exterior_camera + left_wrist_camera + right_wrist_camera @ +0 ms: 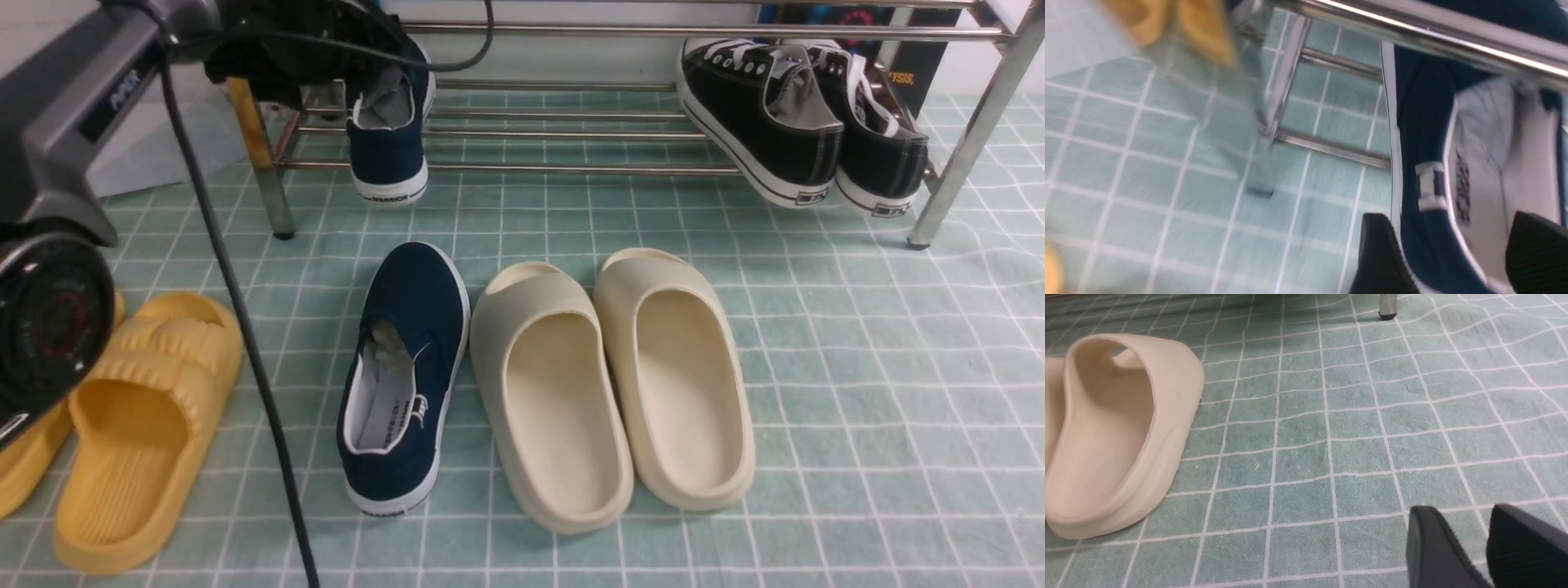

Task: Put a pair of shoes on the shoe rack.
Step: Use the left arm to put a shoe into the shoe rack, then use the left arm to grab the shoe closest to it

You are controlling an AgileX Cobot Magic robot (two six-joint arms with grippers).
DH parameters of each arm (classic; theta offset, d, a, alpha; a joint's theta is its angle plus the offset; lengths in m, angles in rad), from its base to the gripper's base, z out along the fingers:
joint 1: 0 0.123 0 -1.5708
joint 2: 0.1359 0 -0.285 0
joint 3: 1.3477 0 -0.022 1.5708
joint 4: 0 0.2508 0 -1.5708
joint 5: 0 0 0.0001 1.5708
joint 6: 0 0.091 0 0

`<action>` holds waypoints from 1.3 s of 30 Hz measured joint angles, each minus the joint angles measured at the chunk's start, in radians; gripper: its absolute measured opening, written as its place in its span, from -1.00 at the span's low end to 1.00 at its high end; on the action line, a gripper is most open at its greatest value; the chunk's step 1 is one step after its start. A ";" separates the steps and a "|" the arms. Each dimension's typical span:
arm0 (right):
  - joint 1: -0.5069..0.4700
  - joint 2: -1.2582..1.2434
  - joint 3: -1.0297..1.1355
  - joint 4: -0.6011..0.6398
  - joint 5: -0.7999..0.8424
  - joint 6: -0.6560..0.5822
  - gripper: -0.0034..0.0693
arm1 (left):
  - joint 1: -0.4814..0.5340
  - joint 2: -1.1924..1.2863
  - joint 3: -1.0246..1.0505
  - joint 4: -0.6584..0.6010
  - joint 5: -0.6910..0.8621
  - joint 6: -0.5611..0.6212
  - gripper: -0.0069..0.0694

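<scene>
One navy slip-on shoe (pixel 389 139) rests on the lower bars of the steel shoe rack (pixel 571 169), heel toward me and hanging over the front bar. Its mate (pixel 404 376) lies on the green checked mat beside the cream slides. My left arm reaches over the racked shoe. In the left wrist view my left gripper (pixel 1451 220) is open and straddles the side wall of this shoe (pixel 1425 122), one finger (pixel 1380 257) outside and the other over the insole. My right gripper (pixel 1466 516) is open over bare mat, nothing between its fingers.
Two black lace-up sneakers (pixel 804 114) sit on the rack's right end. A pair of cream slides (pixel 612 376) lies mid-mat; one slide (pixel 1114 428) is near my right gripper. Yellow slides (pixel 139 425) lie at the left. A black cable (pixel 237 310) hangs across the left side.
</scene>
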 joint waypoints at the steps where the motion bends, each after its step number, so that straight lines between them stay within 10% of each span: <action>1: 0.000 0.000 0.000 0.000 0.000 0.000 -0.25 | 0.000 0.000 0.000 -0.002 0.010 0.000 0.28; 12: 0.000 0.000 0.000 0.000 0.000 0.000 -0.25 | -0.022 -0.375 0.491 -0.295 0.158 0.212 0.28; 23: 0.000 0.000 0.000 0.000 0.000 0.000 -0.25 | -0.050 -0.503 1.125 -0.321 -0.284 0.203 0.20; 32: 0.000 0.000 0.000 0.000 0.000 0.000 -0.25 | -0.051 -0.372 1.129 -0.339 -0.388 0.203 -0.78; 39: 0.000 0.000 0.000 0.000 0.000 0.000 -0.25 | -0.051 -0.434 1.046 -0.330 -0.243 0.203 -0.82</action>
